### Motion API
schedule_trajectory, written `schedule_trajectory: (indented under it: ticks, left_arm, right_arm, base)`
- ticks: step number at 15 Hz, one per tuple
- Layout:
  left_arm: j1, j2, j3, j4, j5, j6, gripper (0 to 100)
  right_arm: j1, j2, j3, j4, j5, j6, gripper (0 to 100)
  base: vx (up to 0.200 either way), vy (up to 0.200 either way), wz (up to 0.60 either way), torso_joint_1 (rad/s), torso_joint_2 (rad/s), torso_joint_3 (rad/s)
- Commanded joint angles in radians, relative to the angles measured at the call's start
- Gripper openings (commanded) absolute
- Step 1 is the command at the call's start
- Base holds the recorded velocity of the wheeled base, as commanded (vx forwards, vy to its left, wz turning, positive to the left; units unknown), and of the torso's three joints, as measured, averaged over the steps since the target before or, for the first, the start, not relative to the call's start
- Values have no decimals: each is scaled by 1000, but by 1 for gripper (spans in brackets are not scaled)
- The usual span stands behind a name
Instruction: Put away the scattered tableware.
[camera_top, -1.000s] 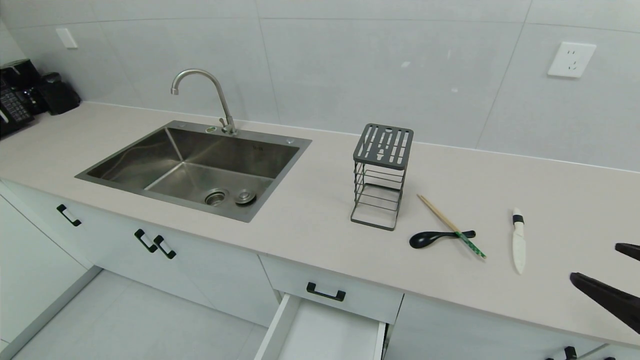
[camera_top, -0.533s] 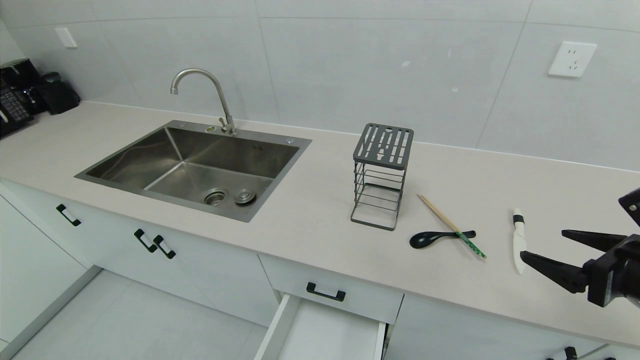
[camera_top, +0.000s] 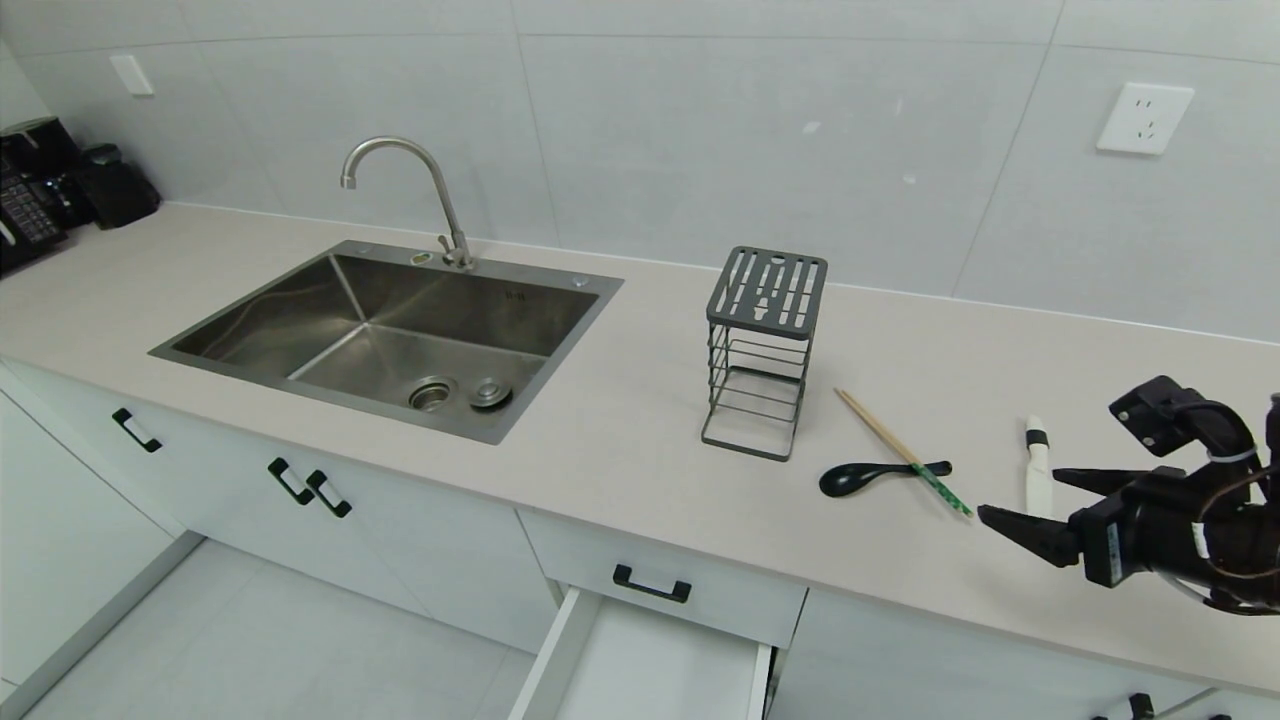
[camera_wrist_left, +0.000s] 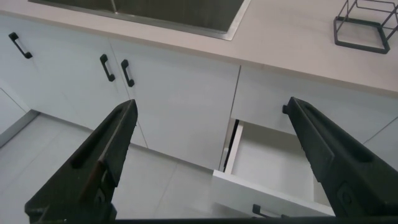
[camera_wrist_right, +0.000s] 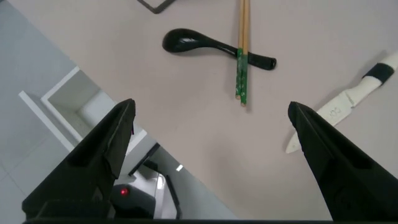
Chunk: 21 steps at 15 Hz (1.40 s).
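Where the counter (camera_top: 620, 440) spreads, the sink (camera_top: 400, 330) sits left of the wire rack (camera_top: 765, 350), and an open drawer (camera_top: 650, 670) lies below the rack. The left gripper (camera_wrist_left: 210, 109) hangs before that drawer, jaws spread. The right gripper (camera_top: 1020, 495), jaws spread too, hovers right of the rack by the knife (camera_top: 1036, 455). Between rack and knife, chopsticks (camera_top: 900, 450) cross the spoon (camera_top: 850, 480).

I see three pieces lying flat on the pale countertop (camera_top: 620, 440). The black spoon (camera_top: 880, 473) rests bowl-up, with its bowl on the side toward the wire rack (camera_top: 762, 350) and its handle pointing away from it. A pair of wooden chopsticks (camera_top: 895, 443) lies pressed together, slanting across the spoon's handle near its end, with the green-patterned tips toward the counter's front edge. The white knife (camera_top: 1038, 468), with a black band near its far end, lies apart from them, pointing toward the front edge.
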Motion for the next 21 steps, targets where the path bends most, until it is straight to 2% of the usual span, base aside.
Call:
schedule_trajectory:
  ticks: [1,4,6,11,13,21]
  left_arm:
    - [0,1,0,0,0,0,100]
    - [0,1,0,0,0,0,100]
    - [0,1,0,0,0,0,100]
    - [0,1,0,0,0,0,100]
    - [0,1,0,0,0,0,100]
    - [0,1,0,0,0,0,100]
  right_arm:
    - [4,122,-56,0,-4,-1,100]
    - [5,235,-138,-14,-30,-1,100]
    - [4,291,-147,-65,-39,-1,100]
    - [5,360,-164,-92,-51,-1,100]
    - [4,435,-224,-109,-51,4,100]
    - [22,528,-245,-132,-43,2,100]
  base:
    - [0,0,0,0,0,0]
    - [0,0,0,0,0,0]
    - [0,0,0,0,0,0]
    - [0,0,0,0,0,0]
    - [0,0,0,0,0,0]
    - [0,0,0,0,0,0]
